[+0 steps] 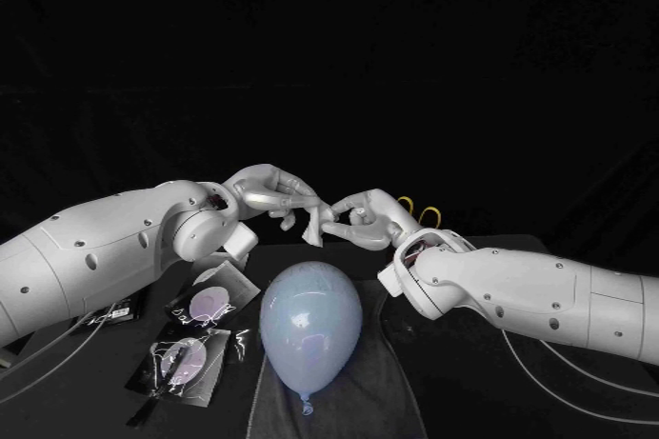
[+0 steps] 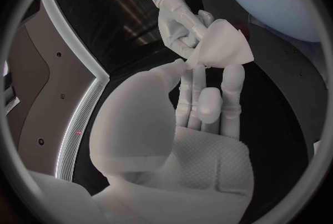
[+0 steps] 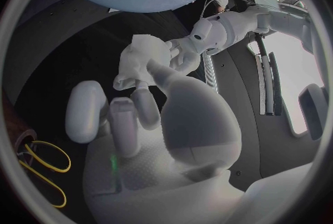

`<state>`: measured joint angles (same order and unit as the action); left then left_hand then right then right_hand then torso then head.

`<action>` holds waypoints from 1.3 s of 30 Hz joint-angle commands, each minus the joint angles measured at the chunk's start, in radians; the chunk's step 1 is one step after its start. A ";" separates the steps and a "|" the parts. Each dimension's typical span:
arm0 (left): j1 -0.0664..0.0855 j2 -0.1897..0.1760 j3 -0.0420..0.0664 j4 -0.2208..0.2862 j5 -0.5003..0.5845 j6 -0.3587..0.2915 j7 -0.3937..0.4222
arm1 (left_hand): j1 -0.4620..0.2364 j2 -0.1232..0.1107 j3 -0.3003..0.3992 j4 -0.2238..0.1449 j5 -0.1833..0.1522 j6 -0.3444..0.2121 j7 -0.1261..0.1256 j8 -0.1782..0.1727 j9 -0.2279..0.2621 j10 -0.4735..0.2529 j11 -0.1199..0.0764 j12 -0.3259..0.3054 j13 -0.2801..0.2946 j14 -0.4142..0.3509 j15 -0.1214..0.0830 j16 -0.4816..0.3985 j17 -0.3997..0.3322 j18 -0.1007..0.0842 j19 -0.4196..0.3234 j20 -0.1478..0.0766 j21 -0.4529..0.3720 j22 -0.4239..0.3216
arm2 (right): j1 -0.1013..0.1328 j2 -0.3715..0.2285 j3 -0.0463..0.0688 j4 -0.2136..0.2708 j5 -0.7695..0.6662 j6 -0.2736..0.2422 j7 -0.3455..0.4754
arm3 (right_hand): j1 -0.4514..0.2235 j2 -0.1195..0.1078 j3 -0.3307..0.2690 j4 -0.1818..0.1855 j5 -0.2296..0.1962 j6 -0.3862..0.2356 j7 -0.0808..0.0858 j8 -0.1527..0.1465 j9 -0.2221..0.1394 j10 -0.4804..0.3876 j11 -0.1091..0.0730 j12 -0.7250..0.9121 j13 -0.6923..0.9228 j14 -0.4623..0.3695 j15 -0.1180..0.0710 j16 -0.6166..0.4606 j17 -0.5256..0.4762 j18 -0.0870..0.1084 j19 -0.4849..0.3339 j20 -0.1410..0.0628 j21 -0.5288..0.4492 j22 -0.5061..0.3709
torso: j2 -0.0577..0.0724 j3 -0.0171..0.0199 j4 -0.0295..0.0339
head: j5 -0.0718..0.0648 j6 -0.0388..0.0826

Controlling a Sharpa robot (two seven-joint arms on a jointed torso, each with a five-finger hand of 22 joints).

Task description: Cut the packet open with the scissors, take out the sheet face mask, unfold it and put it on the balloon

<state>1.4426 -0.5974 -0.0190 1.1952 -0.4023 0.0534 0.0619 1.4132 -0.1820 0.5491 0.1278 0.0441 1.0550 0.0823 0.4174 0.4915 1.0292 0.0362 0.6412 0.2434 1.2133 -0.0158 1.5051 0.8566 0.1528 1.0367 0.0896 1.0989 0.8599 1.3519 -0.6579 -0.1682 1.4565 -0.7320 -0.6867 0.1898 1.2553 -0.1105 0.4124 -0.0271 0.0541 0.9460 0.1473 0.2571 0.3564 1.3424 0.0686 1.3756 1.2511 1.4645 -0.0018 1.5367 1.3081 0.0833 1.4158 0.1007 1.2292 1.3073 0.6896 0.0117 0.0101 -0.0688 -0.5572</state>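
In your head view, the balloon (image 1: 311, 315) lies on a dark cloth (image 1: 370, 387) over the black table (image 1: 543, 249). Beside it are clear packets (image 1: 186, 358), with print seemingly too small to read.

In the left wrist view, your left hand (image 2: 201, 124) pinches the folded sheet face mask (image 2: 223, 49) at its fingertips (image 2: 235, 74).

In the right wrist view, your right hand (image 3: 139, 140) grips the mask too, with the scissors (image 3: 41, 171) to the left of the hand.

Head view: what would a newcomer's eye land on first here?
The pale blue balloon stands out first, lying on a dark cloth in the middle of the table. Just beyond it the left hand and right hand meet, both holding a small folded white sheet mask. Shiny packets lie to the balloon's left.
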 commanded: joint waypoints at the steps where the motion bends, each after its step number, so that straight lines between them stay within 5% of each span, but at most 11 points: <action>1: 0.002 0.000 0.001 0.006 0.018 0.011 0.020 | 0.007 -0.001 0.006 0.000 0.003 0.008 0.000 0.003 0.015 0.008 -0.002 -0.007 -0.002 0.009 -0.001 0.006 0.002 0.001 0.012 0.000 0.008 0.004 | -0.003 0.005 0.001 -0.004 -0.014 0.015 -0.008 | -0.003 0.007 -0.001 0.005 -0.005 0.009 -0.004 0.007 0.003 0.000 -0.007 0.001 0.003 0.083 -0.007 0.004 0.151 -0.006 0.000 -0.003 -0.002 0.087 | 0.001 0.0006 0.0010 | 0.000 -0.002; 8: 0.002 0.000 0.001 0.011 0.028 0.009 0.035 | 0.007 -0.001 0.006 0.000 0.003 0.008 0.000 0.003 0.015 0.008 -0.002 -0.007 -0.002 0.009 -0.001 0.006 0.002 0.001 0.012 0.000 0.008 0.004 | -0.006 0.008 0.001 -0.008 -0.030 0.020 -0.035 | 0.063 0.075 0.041 -0.014 -0.005 0.076 -0.047 0.079 0.040 0.029 -0.042 0.020 0.040 0.083 -0.034 0.004 0.152 -0.007 0.003 -0.023 0.005 0.093 | 0.000 -0.0002 -0.0005 | 0.000 -0.003; 13: 0.002 -0.002 0.001 0.002 0.031 -0.014 0.050 | 0.008 -0.001 0.006 -0.001 0.003 0.008 0.001 0.003 0.016 0.009 -0.002 -0.008 -0.002 0.009 -0.001 0.007 0.003 0.001 0.014 0.000 0.010 0.007 | -0.007 0.000 0.001 -0.004 -0.051 0.030 -0.055 | 0.077 0.078 0.064 -0.040 -0.005 0.052 -0.052 0.142 0.088 0.050 -0.050 0.030 0.063 0.085 -0.046 0.006 0.161 -0.010 0.007 -0.040 0.011 0.100 | -0.001 0.0003 -0.0012 | 0.000 -0.004; 26: 0.002 -0.003 0.001 -0.037 0.037 -0.047 0.072 | 0.009 -0.002 0.008 -0.002 0.003 0.009 0.001 0.002 0.017 0.011 -0.003 -0.009 -0.003 0.011 -0.002 0.008 0.005 0.000 0.018 -0.001 0.013 0.011 | -0.007 -0.030 0.001 0.018 -0.080 0.058 -0.067 | 0.071 0.063 0.072 -0.055 -0.006 0.039 -0.049 0.164 0.104 0.040 -0.048 0.019 0.053 0.086 -0.044 0.006 0.162 -0.010 0.005 -0.040 0.006 0.100 | -0.001 0.0011 -0.0008 | -0.001 -0.005; 39: 0.002 -0.003 0.001 -0.055 0.009 -0.057 0.072 | 0.010 -0.002 0.009 -0.003 0.003 0.009 0.002 0.002 0.017 0.012 -0.003 -0.010 -0.003 0.012 -0.002 0.008 0.007 0.000 0.020 -0.001 0.015 0.013 | -0.006 -0.055 0.000 0.022 -0.135 0.084 -0.073 | 0.062 0.054 0.074 -0.060 -0.006 0.011 -0.040 0.155 0.101 0.035 -0.041 0.016 0.053 0.086 -0.038 0.007 0.165 -0.010 0.004 -0.037 0.005 0.101 | -0.001 0.0010 -0.0007 | 0.001 -0.006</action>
<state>1.4418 -0.6006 -0.0198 1.1431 -0.3846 0.0108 0.1125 1.4117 -0.1836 0.5518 0.1249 0.0407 1.0578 0.0851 0.4173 0.4918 1.0331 0.0323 0.6376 0.2408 1.2169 -0.0192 1.5092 0.8627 0.1455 1.0510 0.0894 1.1104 0.8723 1.3462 -0.7109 -0.1673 1.4801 -0.8209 -0.6282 0.1261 1.3157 -0.0528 0.4860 -0.0845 0.0518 0.9617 0.1059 0.4125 0.4559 1.3770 0.0250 1.3912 1.2982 1.4664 -0.0433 1.5395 1.3081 0.0829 1.4196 0.0645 1.2325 1.3074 0.6889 0.0125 0.0091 -0.0681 -0.5634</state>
